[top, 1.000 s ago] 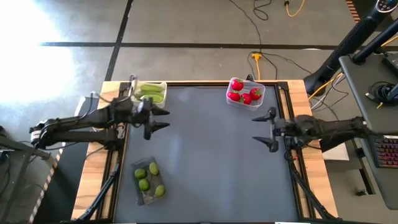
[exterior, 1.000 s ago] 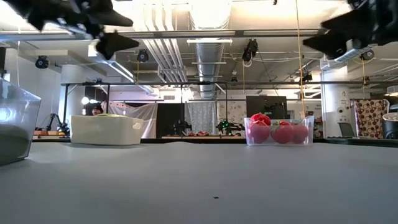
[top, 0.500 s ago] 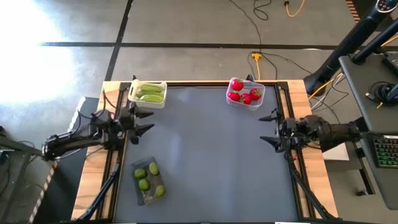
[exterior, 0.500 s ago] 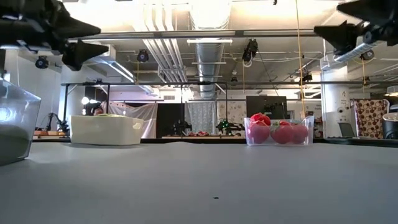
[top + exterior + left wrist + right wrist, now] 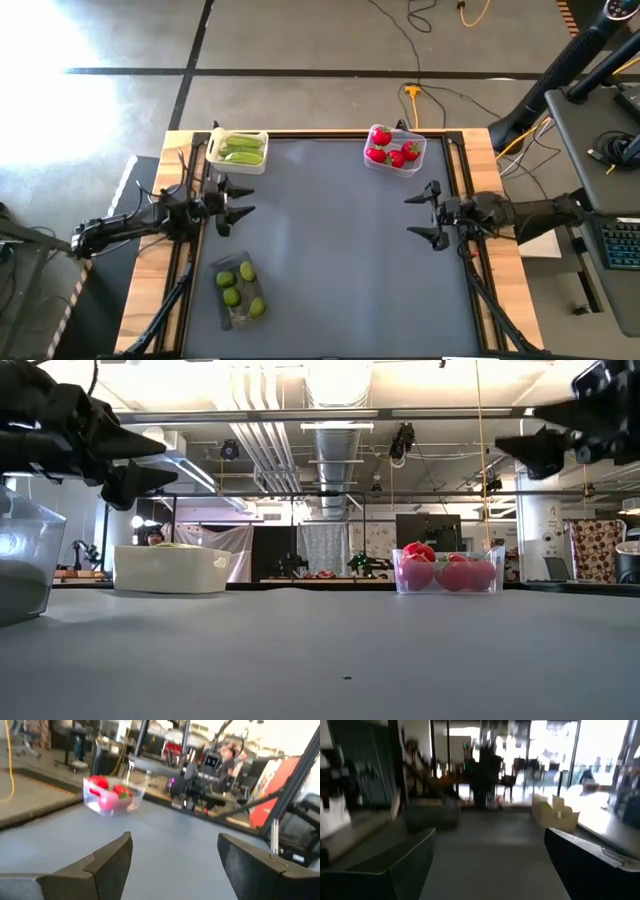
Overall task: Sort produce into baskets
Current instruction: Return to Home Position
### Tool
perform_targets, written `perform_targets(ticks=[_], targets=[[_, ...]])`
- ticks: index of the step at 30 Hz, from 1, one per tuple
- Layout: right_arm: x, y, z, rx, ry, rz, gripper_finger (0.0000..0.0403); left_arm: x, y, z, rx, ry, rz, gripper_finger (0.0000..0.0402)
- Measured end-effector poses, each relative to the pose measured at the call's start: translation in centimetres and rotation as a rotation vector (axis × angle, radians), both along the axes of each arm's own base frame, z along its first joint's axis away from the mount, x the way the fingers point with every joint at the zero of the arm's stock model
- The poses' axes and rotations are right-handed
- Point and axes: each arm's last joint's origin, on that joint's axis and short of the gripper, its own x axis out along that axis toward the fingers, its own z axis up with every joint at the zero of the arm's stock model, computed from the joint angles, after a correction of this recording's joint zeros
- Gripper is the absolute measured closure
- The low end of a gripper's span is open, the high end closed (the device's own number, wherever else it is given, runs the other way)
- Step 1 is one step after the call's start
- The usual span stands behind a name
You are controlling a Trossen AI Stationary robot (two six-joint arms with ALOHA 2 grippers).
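An opaque white basket (image 5: 239, 151) with long green cucumber-like pieces stands at the table's far left. A clear bluish basket (image 5: 395, 150) with red strawberries stands at the far right; it also shows in the low view (image 5: 447, 571) and the left wrist view (image 5: 111, 794). A dark see-through basket (image 5: 240, 290) with round lime-green fruits stands at the near left. My left gripper (image 5: 240, 202) is open and empty above the table's left edge. My right gripper (image 5: 425, 214) is open and empty above the table's right side.
The grey mat (image 5: 340, 250) lies bare between the three baskets. Wooden table borders (image 5: 150, 270) run along both sides. A desk with a keyboard (image 5: 620, 245) stands beyond the right edge.
My left gripper has drawn back toward the table's left edge and then come a little toward the near side, staying open. My right gripper has pulled back toward the right edge and then returned a little toward the middle. The baskets have stayed put.
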Motion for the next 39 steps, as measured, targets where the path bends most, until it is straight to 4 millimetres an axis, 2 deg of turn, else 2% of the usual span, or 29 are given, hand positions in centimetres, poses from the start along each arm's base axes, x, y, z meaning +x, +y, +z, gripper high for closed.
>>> perform_targets(ticks=[5, 16, 28, 39], targets=[[0.2, 0.0, -1.5, 0.009, 0.162, 0.004, 0.0039, 0.2, 0.0, -0.3, 0.006, 0.034, -0.018, 0.0126], [0.6, 0.1, -2.1, 0.364, 0.239, -0.003, 0.0039, 0.2, -0.7, -0.1, 0.142, 0.026, -0.090, 0.0126], [0.6, 0.0, -2.0, 0.389, 0.223, -0.036, 0.0039, 0.2, -1.3, -0.1, 0.250, 0.035, -0.108, 0.0126], [0.6, 0.0, -2.0, 0.389, 0.223, -0.039, 0.0039, 0.6, -1.1, -0.4, 0.207, 0.108, -0.097, 0.0126]])
